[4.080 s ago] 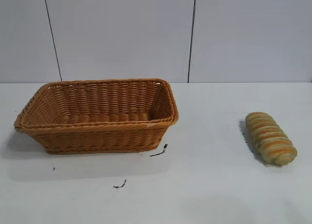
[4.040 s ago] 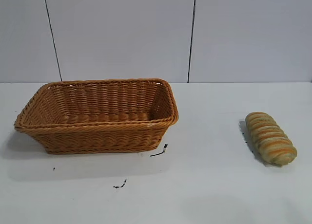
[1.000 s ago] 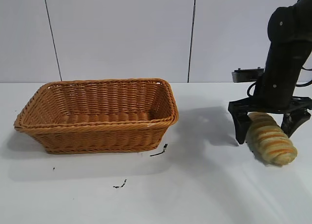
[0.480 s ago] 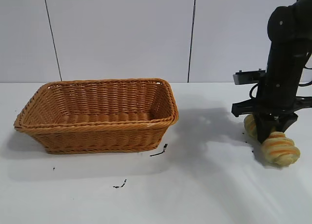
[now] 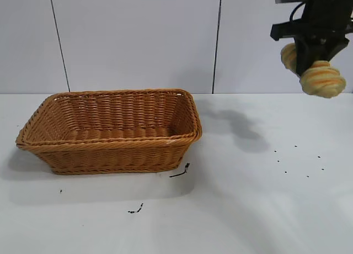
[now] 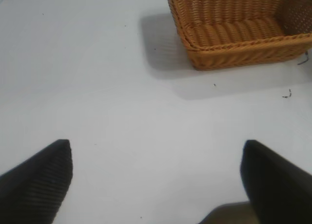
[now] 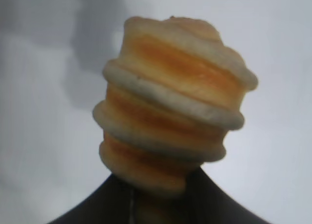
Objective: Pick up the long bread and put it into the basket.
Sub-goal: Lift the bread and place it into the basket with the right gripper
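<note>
At upper right, the right gripper (image 5: 309,58) (partly cropped) clamps the long bread (image 5: 321,80) aloft; the basket (image 5: 110,146) apparently sits empty; left gripper (image 6: 156,185) spread.

1. The basket (image 5: 110,130) stands on the bench (image 5: 248,210), on its left half in the exterior view
2. The long bread (image 5: 313,70) hangs high above the bench's right side, well apart from the basket, up and to its right
3. The right gripper (image 5: 309,58) holds the bread from above, jaws clamped round its middle
4. The left gripper (image 6: 156,180) hovers over bare bench, jaws apart, with the basket well beyond it
</note>
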